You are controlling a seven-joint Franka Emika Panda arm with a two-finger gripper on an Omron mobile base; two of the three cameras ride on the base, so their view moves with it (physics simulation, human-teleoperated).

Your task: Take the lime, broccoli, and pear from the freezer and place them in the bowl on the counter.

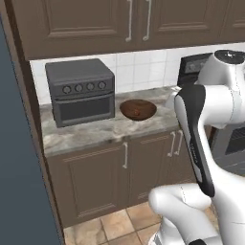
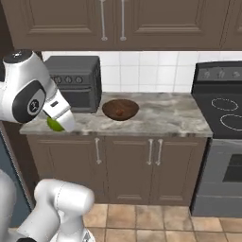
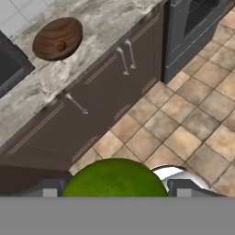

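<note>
In the hand view I see the lime (image 3: 114,178) sitting right between the two dark finger tips of the gripper (image 3: 114,188) — the smooth green ball fills the gap, and each tip stands against one side of it. So the jaws are about half apart and they are closed on the lime; it is held, not resting on anything.

In the right base view the same green shows as a small piece (image 2: 55,125) under the white hand, at the left end of the counter (image 2: 165,118), near its front edge. From this side I cannot tell how high the hand is above the stone.

The bowl (image 3: 57,38) is well apart from the gripper. In the hand view it lies far up and to the left, on the counter, and a small reddish-brown fruit, the pear (image 3: 60,45), lies inside it. In the right base view the bowl (image 2: 120,109) stands to the right of the hand, just beside the dark toaster oven (image 2: 75,82). In the left base view the bowl (image 1: 138,109) is between that oven (image 1: 81,91) and my arm.

The brown cabinets (image 3: 110,87) and the tiled floor (image 3: 193,114) are below the held lime — it hangs in front of the counter there.
</note>
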